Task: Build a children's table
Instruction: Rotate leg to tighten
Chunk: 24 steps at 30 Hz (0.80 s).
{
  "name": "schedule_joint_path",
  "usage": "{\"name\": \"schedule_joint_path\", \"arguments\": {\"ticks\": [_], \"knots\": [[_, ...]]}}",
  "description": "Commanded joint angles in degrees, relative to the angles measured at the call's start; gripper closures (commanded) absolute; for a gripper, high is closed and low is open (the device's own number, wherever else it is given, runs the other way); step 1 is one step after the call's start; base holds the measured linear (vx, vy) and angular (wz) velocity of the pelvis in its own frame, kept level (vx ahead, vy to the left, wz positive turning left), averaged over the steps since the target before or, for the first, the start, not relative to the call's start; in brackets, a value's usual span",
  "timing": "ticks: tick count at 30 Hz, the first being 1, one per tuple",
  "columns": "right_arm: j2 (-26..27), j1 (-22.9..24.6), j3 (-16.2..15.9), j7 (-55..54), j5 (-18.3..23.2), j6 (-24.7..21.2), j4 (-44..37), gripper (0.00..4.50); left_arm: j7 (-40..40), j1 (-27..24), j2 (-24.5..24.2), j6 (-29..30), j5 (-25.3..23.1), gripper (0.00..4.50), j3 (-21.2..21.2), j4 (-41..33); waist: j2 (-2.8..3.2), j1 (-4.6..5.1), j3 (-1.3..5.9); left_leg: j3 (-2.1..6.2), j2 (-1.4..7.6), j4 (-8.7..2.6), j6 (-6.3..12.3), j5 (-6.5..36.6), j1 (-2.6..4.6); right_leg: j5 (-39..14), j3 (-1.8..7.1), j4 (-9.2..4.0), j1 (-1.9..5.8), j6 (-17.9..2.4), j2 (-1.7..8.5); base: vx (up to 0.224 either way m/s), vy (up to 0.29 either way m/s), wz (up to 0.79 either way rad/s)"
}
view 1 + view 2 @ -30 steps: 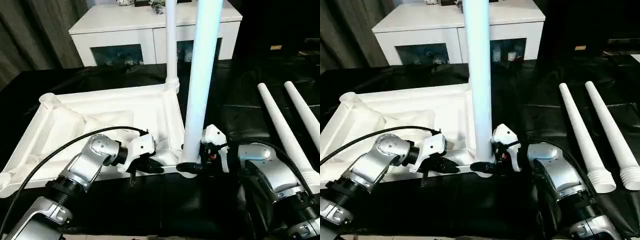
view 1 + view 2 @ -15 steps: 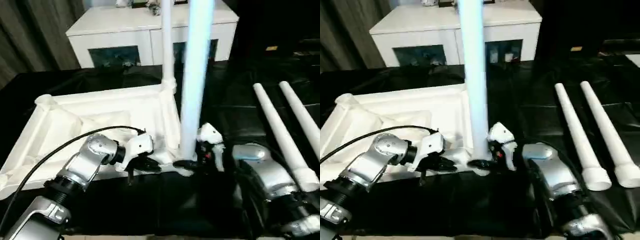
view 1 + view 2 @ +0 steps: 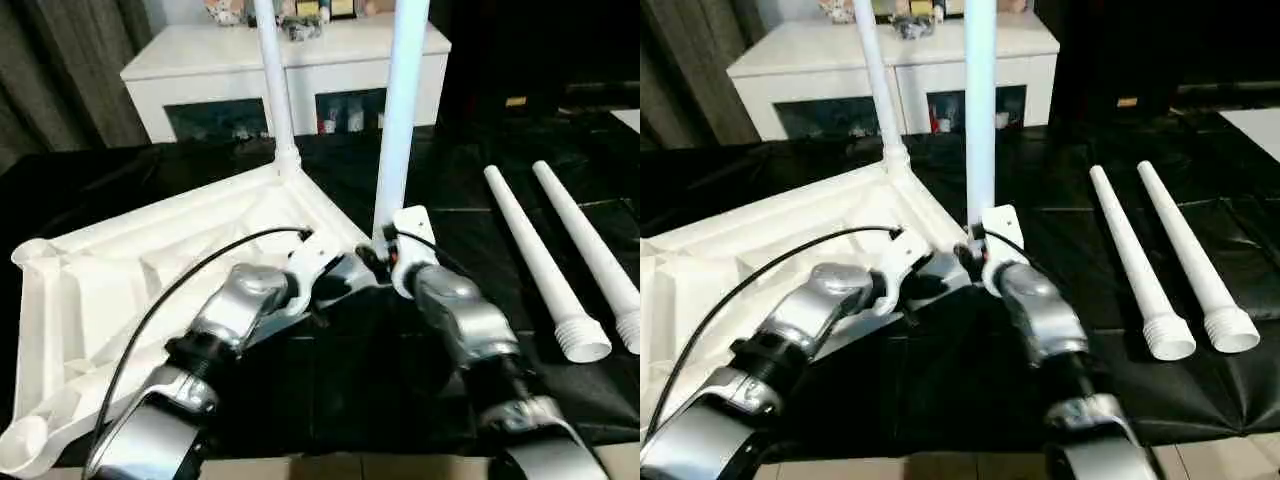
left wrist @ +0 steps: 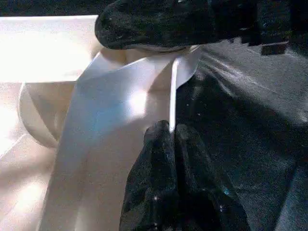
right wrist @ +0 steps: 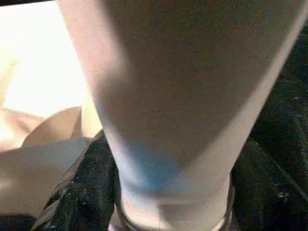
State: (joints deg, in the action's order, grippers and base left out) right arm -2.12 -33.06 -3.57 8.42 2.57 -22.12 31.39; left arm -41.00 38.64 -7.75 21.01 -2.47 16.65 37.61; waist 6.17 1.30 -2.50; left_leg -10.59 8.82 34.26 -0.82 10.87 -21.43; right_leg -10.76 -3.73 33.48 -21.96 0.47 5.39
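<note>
Tabletop (image 3: 120, 270) lies underside up on the black mat (image 3: 330, 400), two legs upright at a far and a near corner. Right gripper (image 3: 383, 258) clenched on near leg (image 3: 398, 120) at its base; left gripper (image 4: 169, 137) pinches the tabletop's edge. Two spare legs (image 3: 540, 260) lie side by side to the right.

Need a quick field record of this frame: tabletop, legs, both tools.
tabletop: upside down on black cloth, ribbed underside up
far leg: upright in far corner socket
near leg: upright at near corner
loose legs: two, lying on cloth to the right
left tool: shut on tabletop rim beside near leg
right tool: shut on near leg's base
background: white cabinet
</note>
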Motion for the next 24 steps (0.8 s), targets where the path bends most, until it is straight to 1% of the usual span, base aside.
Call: {"name": "schedule_joint_path", "arguments": {"ticks": [1,2,3,4,5,6,7,8,9,10,11,12,13,14,15,16,17,18,19,20,21,22,23,24], "knots": [[2.4,0.3,-1.2,2.3,0.7,0.6,2.5,1.83,4.9,0.2,-1.1,0.7,-2.5,4.5,-1.1,2.0,-0.87,0.32,2.41,3.07,3.35,-5.43,-2.4,30.4,1.33,-33.1,1.78,-5.98,0.34,-6.1,3.75,0.0,0.0,0.0],[2.5,0.2,-1.5,3.6,0.9,1.5,2.2,1.83,4.4,0.1,-1.3,0.6,-2.6,4.5,-0.9,1.7,-0.83,0.41,2.49,3.17,3.49,-5.65,-2.43,30.5,1.09,-31.2,1.73,-5.82,0.56,-6.4,3.77,0.0,0.0,0.0],[2.2,0.3,-2.2,5.9,0.9,3.2,1.4,1.48,3.4,-0.3,-1.6,0.3,-2.5,4.5,-0.4,1.0,-0.93,0.42,2.57,3.2,3.54,-5.77,-2.38,30.2,0.91,-29.9,1.71,-5.72,0.78,-6.6,3.75,0.0,0.0,0.0],[2.0,0.4,-2.6,6.9,0.9,3.8,1.0,1.27,2.7,-0.5,-1.9,-0.4,-2.4,4.5,-0.1,0.8,-0.89,0.33,2.66,3.2,3.68,-5.91,-2.34,29.7,0.72,-27.2,1.82,-5.47,0.83,-7.3,3.73,0.0,0.0,0.0],[1.5,0.7,-3.4,9.5,1.2,4.4,0.0,1.13,1.6,-0.9,-2.3,-1.6,-2.0,4.5,0.0,0.3,-0.75,0.02,2.9,2.81,3.71,-5.76,-2.12,28.5,0.99,-22.9,2.1,-5.23,0.61,-9.1,3.67,0.0,0.0,0.0],[0.9,0.8,-3.9,10.6,1.2,4.8,-0.7,1.11,0.0,-1.4,-3.0,-2.7,-1.8,4.5,0.5,-0.5,-0.75,0.08,2.91,2.68,3.67,-5.71,-1.99,28.0,0.87,-21.4,2.17,-5.1,0.7,-9.7,3.63,0.0,0.0,0.0],[0.9,0.8,-3.9,10.6,1.2,4.8,-0.7,1.03,0.0,-1.4,-3.0,-2.7,-1.8,4.5,0.5,-0.5,-0.81,0.1,2.96,2.74,3.66,-5.74,-1.7,27.0,0.58,-19.9,2.16,-4.92,1.01,-10.2,3.72,0.0,0.0,0.0],[0.3,0.8,-4.3,11.5,1.1,5.1,-1.1,0.92,-1.5,-1.8,-3.6,-3.4,-1.7,4.5,1.0,-1.2,-0.76,0.09,3.25,2.62,3.67,-5.64,-0.59,22.9,-0.08,-15.4,2.12,-4.37,1.6,-11.4,3.81,0.0,0.0,0.0],[0.0,0.9,-4.5,12.3,1.2,5.3,-1.4,0.79,-2.3,-2.1,-3.9,-3.5,-1.5,4.5,1.1,-1.6,-0.76,0.09,3.25,2.62,3.67,-5.64,-0.59,22.9,-0.08,-15.4,2.12,-4.37,1.6,-11.4,3.81,0.0,0.0,0.0],[-0.6,1.0,-4.7,13.6,1.3,5.4,-1.9,0.71,-3.2,-2.6,-4.3,-2.9,-1.3,4.5,1.1,-2.2,-0.93,-0.06,3.37,2.28,3.68,-5.3,0.72,20.3,-0.05,-13.5,2.18,-4.25,1.68,-12.5,3.94,0.0,0.0,0.0],[-2.4,1.5,-5.4,16.6,1.6,5.3,-3.4,0.71,-5.8,-3.4,-5.4,-4.1,-1.0,4.5,1.7,-3.3,-0.92,-0.09,3.36,2.18,3.66,-5.19,1.16,19.8,-0.03,-13.7,2.18,-4.31,1.61,-12.6,3.93,0.0,0.0,0.0],[-4.5,2.2,-6.2,20.4,2.1,5.2,-5.3,0.71,-8.3,-4.3,-6.6,-4.1,-0.5,4.5,2.1,-4.8,-0.84,-0.44,3.45,2.12,3.71,-5.02,2.0,18.9,0.02,-13.7,2.17,-4.3,1.79,-12.7,3.88,0.0,0.0,0.0],[-6.4,2.8,-6.9,23.7,2.3,5.2,-6.8,0.71,-10.2,-4.9,-7.6,-4.4,-0.2,4.5,2.6,-6.0,-0.98,-0.59,3.54,2.15,3.79,-4.94,2.37,18.0,-0.15,-12.8,2.18,-4.14,1.98,-12.9,3.92,0.0,0.0,0.0],[-8.7,3.7,-8.0,27.3,2.1,6.1,-8.2,0.71,-12.8,-5.6,-8.7,-6.9,0.3,4.5,3.1,-7.0,-0.89,-0.62,3.66,2.06,3.89,-4.79,3.32,15.9,-0.32,-10.3,2.19,-3.8,1.98,-13.5,3.87,0.0,0.0,0.0],[-10.5,4.5,-8.8,30.9,2.2,6.6,-9.3,0.71,-15.5,-6.2,-9.7,-8.7,1.1,4.5,3.4,-8.0,-0.8,-0.73,3.68,2.06,3.89,-4.7,3.77,15.3,-0.33,-9.3,2.11,-3.78,1.98,-13.8,3.84,0.056,-0.024,-0.02],[-12.9,5.5,-9.5,35.2,2.8,6.8,-10.8,0.71,-19.2,-7.0,-10.8,-9.9,2.7,4.5,3.6,-9.8,-1.3,-1.06,3.94,1.89,3.91,-4.35,4.66,13.1,-0.3,-6.5,2.09,-3.39,2.21,-14.6,3.8,0.059,-0.02,-0.01],[-14.2,6.0,-9.9,37.5,3.1,7.0,-11.6,0.71,-21.2,-7.5,-11.4,-10.0,3.6,4.5,3.7,-10.8,-1.18,-1.63,4.15,1.77,4.12,-4.06,6.05,10.0,-0.33,-2.9,2.05,-2.75,2.33,-15.5,3.87,0.059,-0.02,-0.01],[-16.7,7.0,-10.4,41.9,4.0,6.9,-13.4,0.71,-24.1,-7.9,-12.8,-9.1,4.8,4.5,3.8,-12.4,-0.92,-2.14,4.22,1.59,4.26,-3.81,7.09,7.2,-0.04,0.2,1.97,-2.37,1.96,-16.5,3.59,0.056,-0.012,-0.01],[-17.0,7.1,-10.5,42.4,4.2,6.9,-13.6,0.71,-24.4,-7.9,-13.0,-9.0,4.8,4.5,3.9,-12.6,-1.01,-2.37,4.32,1.48,4.2,-3.68,7.55,6.5,0.06,1.6,1.89,-2.19,1.98,-17.1,3.39,0.0,0.0,0.0],[-19.2,7.8,-11.0,46.1,5.1,6.7,-15.1,0.71,-26.0,-8.1,-14.1,-8.2,5.0,4.5,4.1,-13.3,-0.92,-2.94,4.47,1.38,4.28,-3.36,8.53,4.9,0.29,3.5,1.92,-1.88,1.74,-17.8,3.39,0.0,0.0,0.0],[-20.5,8.2,-11.3,48.0,5.5,6.5,-15.9,0.71,-27.2,-8.3,-14.8,-8.1,5.1,4.5,4.3,-13.8,-0.96,-3.57,4.42,1.31,4.33,-3.22,9.39,3.8,0.21,4.1,1.93,-1.76,1.75,-17.8,3.4,0.0,0.0,0.0],[-20.5,8.2,-11.3,48.0,5.5,6.5,-15.9,0.71,-27.2,-8.3,-14.8,-8.1,5.1,4.5,4.3,-13.8,-0.92,-3.86,4.4,1.21,4.37,-3.18,9.52,3.9,0.3,3.9,1.97,-1.76,1.57,-17.9,3.42,0.0,0.0,0.0],[-21.6,8.4,-11.5,49.4,5.8,6.3,-16.4,0.71,-28.0,-8.5,-15.3,-8.2,5.2,4.5,4.4,-14.1,-0.93,-4.15,4.24,1.31,4.48,-3.41,9.16,4.8,0.27,1.9,1.94,-1.88,1.6,-17.6,3.37,0.0,0.0,0.0],[-22.5,8.6,-11.7,50.5,6.0,6.2,-16.8,0.71,-28.3,-8.7,-15.6,-8.3,5.2,4.5,4.4,-14.4,-0.74,-4.33,4.12,1.27,4.55,-3.59,8.14,6.6,0.44,-0.6,1.99,-2.08,1.48,-17.3,3.37,0.0,0.0,0.0]]}}
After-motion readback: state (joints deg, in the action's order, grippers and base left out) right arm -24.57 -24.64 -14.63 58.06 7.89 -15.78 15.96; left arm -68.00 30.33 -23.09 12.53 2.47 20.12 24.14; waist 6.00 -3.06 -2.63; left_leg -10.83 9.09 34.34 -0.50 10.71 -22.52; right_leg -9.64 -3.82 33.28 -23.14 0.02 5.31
